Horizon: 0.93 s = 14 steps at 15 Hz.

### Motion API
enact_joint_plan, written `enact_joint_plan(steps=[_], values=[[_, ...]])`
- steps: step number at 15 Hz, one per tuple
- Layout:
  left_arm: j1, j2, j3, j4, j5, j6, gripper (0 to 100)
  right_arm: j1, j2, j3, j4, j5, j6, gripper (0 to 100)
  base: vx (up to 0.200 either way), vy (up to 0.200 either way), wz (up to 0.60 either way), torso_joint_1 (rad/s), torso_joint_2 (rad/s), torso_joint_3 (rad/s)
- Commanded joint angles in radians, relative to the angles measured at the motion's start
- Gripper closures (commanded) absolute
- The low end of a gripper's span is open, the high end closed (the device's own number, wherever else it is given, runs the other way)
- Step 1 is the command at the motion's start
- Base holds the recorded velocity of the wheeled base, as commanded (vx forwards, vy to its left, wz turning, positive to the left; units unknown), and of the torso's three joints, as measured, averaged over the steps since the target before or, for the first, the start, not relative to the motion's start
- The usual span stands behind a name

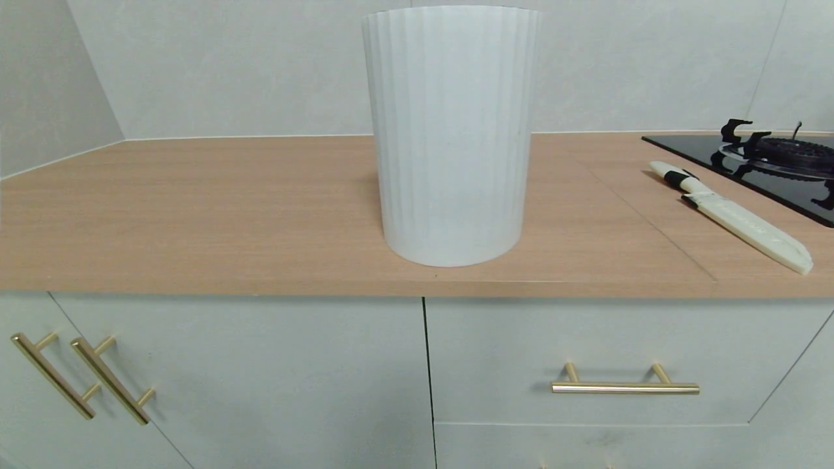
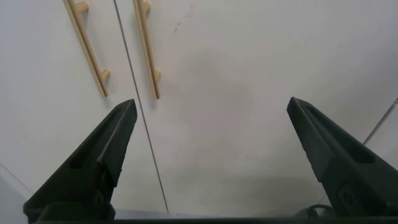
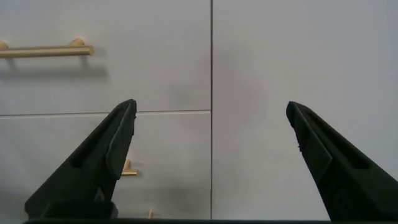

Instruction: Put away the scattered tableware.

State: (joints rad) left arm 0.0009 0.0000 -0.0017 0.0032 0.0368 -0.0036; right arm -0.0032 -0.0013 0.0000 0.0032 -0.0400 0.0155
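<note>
Kitchen corner, pale walls, a wooden worktop (image 1: 195, 215) running across with white cupboards below. Nearest first: both hands sit low, in front of the cupboard fronts. The left hand (image 2: 211, 102) has its fingers spread wide, holding nothing, facing the two cupboard doors (image 2: 249, 124). The right hand (image 3: 211, 104) is just as wide and just as empty, facing the drawer fronts (image 3: 124, 81). Three gold bar handles show from the head view: two on the left doors (image 1: 78, 378), one on the drawer (image 1: 624, 387).

Up on the worktop, one tall white ribbed container (image 1: 451, 137) stands upright at the middle, close to the front edge. It's likely the place the tableware goes; its rim is seen edge-on, so I can't tell what's inside.

Now the piece to tidy: one knife (image 1: 736, 218), lying flat near the right end, well apart from the container. Its tip points toward the front edge and its handle toward the back, just beside the hob (image 1: 690, 151). I'd judge it light, rigid and smooth, so it may slide when nudged. The pale blade could be brittle. Best hold: across the handle by its black bands, not the blade.

Farthest back, in the right corner, one black burner grate (image 1: 782, 153).
</note>
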Motion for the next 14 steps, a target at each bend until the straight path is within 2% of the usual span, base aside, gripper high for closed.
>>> enact_joint_plan(steps=[1,8,11,14], values=[[0.001,0.002,0.000,-0.002,0.000,0.001,0,0.000,0.001,0.000,0.000,0.000,0.000,0,0.000,0.000,0.00,0.000,0.00,0.000],[0.001,0.002,0.000,0.000,0.000,-0.001,0,0.000,0.001,0.000,0.000,0.000,0.000,0,0.000,0.000,0.00,0.006,-0.02,-0.019],[0.001,0.002,0.000,0.000,0.000,-0.001,0,0.000,0.001,0.000,0.000,0.000,0.000,0,0.000,0.000,0.00,0.046,-0.24,-0.258],[0.001,0.002,0.000,0.000,0.000,-0.001,0,0.000,0.001,0.000,0.000,0.000,0.000,0,0.000,0.000,0.00,0.178,-0.51,-0.294]])
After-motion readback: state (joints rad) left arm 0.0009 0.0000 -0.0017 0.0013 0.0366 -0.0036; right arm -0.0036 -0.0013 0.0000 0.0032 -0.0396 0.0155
